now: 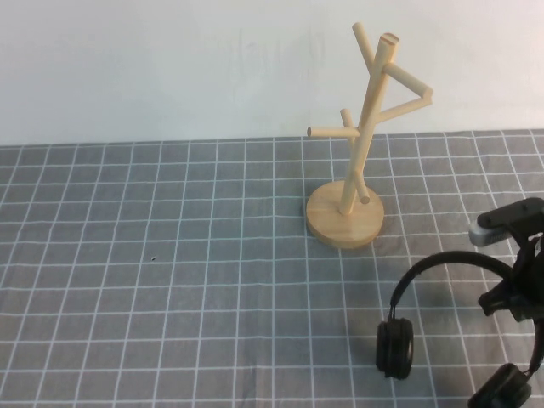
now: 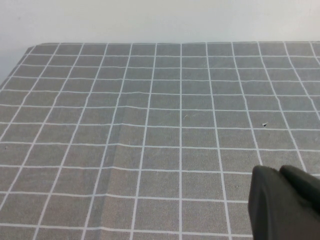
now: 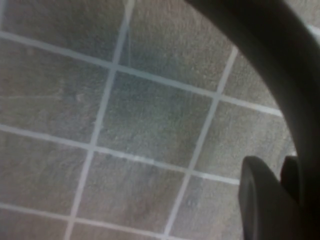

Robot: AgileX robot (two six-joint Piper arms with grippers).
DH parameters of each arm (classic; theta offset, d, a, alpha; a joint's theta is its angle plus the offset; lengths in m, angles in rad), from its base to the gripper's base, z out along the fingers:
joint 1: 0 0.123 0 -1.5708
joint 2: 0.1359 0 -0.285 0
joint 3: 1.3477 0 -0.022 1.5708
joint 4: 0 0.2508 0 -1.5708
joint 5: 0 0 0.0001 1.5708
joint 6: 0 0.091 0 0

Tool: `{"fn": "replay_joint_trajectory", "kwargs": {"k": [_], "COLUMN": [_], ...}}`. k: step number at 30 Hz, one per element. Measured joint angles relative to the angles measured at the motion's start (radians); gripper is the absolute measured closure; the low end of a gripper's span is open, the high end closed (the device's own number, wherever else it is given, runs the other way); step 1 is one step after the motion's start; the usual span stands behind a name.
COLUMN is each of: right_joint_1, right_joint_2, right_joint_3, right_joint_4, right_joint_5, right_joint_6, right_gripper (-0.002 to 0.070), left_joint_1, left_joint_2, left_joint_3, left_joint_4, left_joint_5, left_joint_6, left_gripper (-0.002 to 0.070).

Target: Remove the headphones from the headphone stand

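The light wooden headphone stand point(image 1: 359, 161) stands bare on its round base at the back of the table. The black headphones point(image 1: 425, 272) are off it, low over the cloth at the front right, with one ear cup point(image 1: 395, 347) hanging to the left and the other point(image 1: 501, 391) at the bottom edge. My right gripper point(image 1: 512, 297) is shut on the headband. In the right wrist view the headband point(image 3: 270, 45) arcs past the gripper point(image 3: 277, 170). My left gripper point(image 2: 277, 172) is shut and empty over bare cloth; it is out of the high view.
A grey cloth with a white grid point(image 1: 170, 280) covers the table. A white wall point(image 1: 170, 68) rises behind it. The stand's angled dowels point(image 1: 406, 81) stick out to several sides, just behind the headphones.
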Motion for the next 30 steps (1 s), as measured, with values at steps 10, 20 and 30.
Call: {"fn": "replay_joint_trajectory", "kwargs": {"k": [10,20,30], "right_joint_1": [0.0,0.0,0.0], "right_joint_2": [-0.049,-0.402,-0.943], "right_joint_3": [-0.002,-0.002,0.0], "right_joint_4": [-0.058,-0.054,0.083], "right_joint_5": [-0.01,0.025,0.077], "right_joint_6": [0.075,0.063,0.029], "right_gripper": [0.0363,0.0409,0.0682], "left_joint_1": [0.0,0.0,0.0], "left_joint_2": [0.0,0.0,0.0], "left_joint_3": [0.0,0.0,0.0], "left_joint_4": [0.0,0.0,0.0], "left_joint_5": [0.0,0.0,0.0], "left_joint_6": [0.0,0.0,0.0], "left_gripper": [0.0679,0.0679,0.0679]}}
